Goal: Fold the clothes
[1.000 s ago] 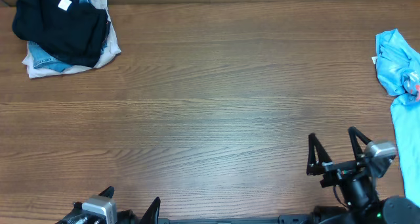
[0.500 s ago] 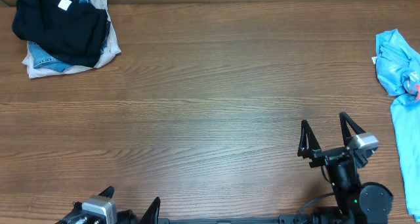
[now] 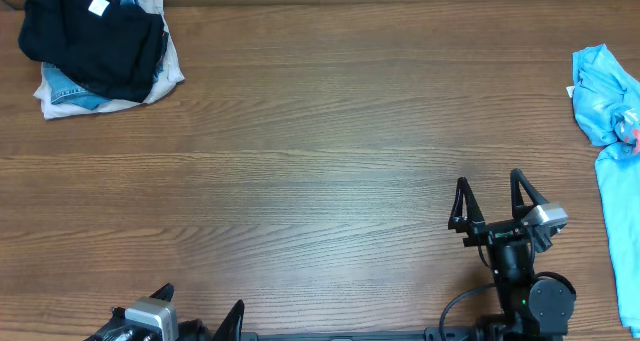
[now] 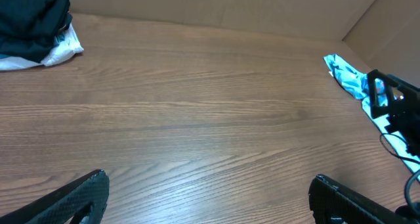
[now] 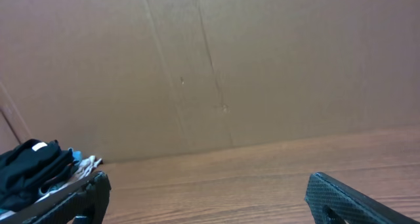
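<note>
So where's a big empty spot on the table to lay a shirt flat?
The wooden middle of the table is bare, from the clothes pile in the far left corner across to the blue cloth on the right edge. Only those two spots, and the front by the right tool, are crowded.

The black two-finger right gripper (image 3: 489, 189) reaches forward, its jaws spread wide. The black two-finger left gripper (image 3: 201, 303) sits high and pulled back, its jaws equally wide.
</note>
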`<act>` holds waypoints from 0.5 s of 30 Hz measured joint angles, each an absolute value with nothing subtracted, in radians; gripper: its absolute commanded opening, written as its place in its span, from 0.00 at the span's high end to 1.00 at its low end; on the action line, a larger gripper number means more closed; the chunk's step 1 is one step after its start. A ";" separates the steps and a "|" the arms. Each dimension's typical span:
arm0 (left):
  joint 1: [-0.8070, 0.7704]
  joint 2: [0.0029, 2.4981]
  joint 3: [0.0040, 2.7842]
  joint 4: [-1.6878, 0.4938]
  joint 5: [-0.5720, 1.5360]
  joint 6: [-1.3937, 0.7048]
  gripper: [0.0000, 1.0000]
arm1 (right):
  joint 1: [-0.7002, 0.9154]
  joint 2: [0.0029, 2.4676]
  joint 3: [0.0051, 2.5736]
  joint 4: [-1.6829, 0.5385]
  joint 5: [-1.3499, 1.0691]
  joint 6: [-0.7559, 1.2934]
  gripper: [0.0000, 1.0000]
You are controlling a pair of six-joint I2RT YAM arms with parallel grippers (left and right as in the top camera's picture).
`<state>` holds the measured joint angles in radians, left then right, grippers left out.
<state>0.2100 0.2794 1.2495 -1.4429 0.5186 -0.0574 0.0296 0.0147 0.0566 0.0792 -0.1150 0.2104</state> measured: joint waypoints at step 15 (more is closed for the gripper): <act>0.210 0.279 1.250 -1.443 0.519 -0.057 0.00 | 0.034 0.012 0.019 -0.067 -0.089 0.209 0.00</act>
